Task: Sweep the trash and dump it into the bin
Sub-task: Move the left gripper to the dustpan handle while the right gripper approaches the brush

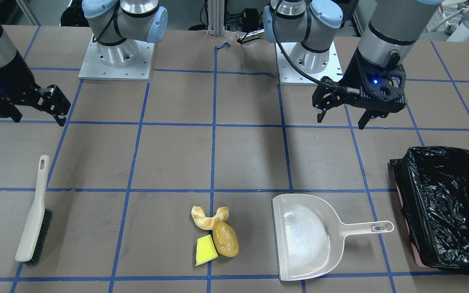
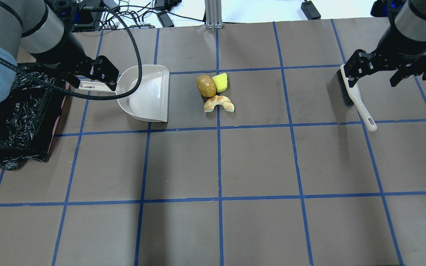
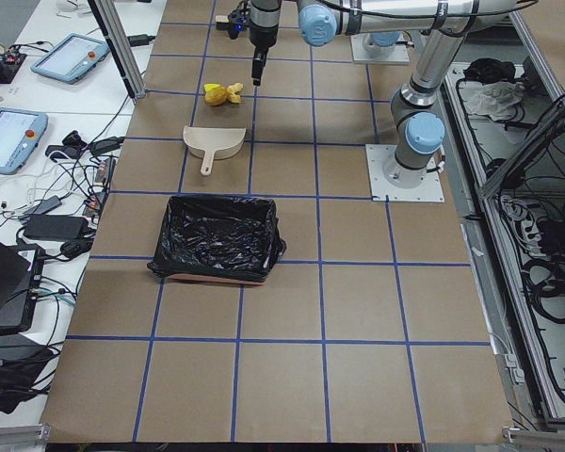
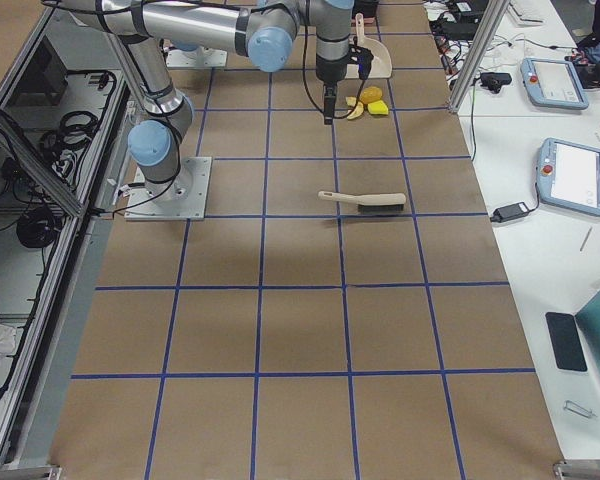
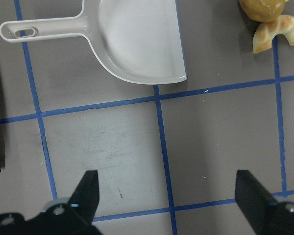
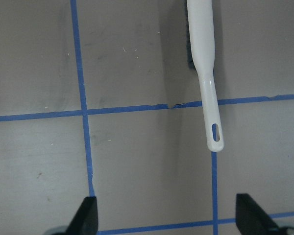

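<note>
Front-facing view: three bits of trash sit clustered on the brown, blue-taped surface (image 1: 250, 154). They are a curved golden-brown croissant (image 1: 209, 218), a glossy brown potato-shaped lump (image 1: 225, 239) and a yellow sponge wedge (image 1: 205, 250). The lump touches both of the others. A cream dustpan (image 1: 305, 242) lies just beside them, mouth toward the trash and handle toward the bin (image 1: 405, 195). The bin is a pinkish box lined with a crinkly black bag. On the trash's other side, well apart, lies a brush (image 1: 35, 213) with dark bristles. The left tool (image 1: 342, 118) and the right tool (image 1: 35, 114) hang above the surface nearer the robot's bases, fingers spread and holding nothing.

Overhead view: the trash lies between dustpan and brush. The left tool overlaps the dustpan handle, and the right tool overlaps the brush head.

Left side view: the bin is nearest, then the dustpan, then the trash.

Right side view: the brush lies nearest, with the trash beyond.

Left wrist view: the fingers are wide apart. Ahead are the empty dustpan, the croissant and part of the lump.

Right wrist view: the fingers are wide apart, with the brush handle ahead.
</note>
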Controlling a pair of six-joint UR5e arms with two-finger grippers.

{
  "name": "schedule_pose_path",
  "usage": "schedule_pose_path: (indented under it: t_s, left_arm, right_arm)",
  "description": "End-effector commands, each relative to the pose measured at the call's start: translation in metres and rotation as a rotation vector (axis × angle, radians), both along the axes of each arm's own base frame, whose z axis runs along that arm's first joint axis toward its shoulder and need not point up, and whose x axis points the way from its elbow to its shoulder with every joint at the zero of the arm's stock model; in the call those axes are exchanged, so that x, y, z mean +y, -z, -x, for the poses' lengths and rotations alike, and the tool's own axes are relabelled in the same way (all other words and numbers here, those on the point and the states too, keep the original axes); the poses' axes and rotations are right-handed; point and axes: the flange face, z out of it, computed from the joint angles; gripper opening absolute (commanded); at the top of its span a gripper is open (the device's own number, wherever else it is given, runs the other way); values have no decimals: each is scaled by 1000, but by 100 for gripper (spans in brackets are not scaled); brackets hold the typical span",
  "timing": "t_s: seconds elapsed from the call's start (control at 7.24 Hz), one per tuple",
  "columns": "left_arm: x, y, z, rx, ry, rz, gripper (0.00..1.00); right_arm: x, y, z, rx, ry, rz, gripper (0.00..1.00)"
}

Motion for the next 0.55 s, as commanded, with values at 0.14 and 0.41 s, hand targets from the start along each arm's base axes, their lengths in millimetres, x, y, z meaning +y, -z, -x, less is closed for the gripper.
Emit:
schedule_pose_path:
  t_s: [0.14, 0.41]
  left_arm:
    - [-48, 42, -64, -48, 595, -19, 98]
    - [-84, 81, -91, -74, 879, -7, 98]
  right_arm:
    - [-13, 55, 46, -16, -75, -61, 100]
    - [-17, 91, 71, -16, -114, -63, 99]
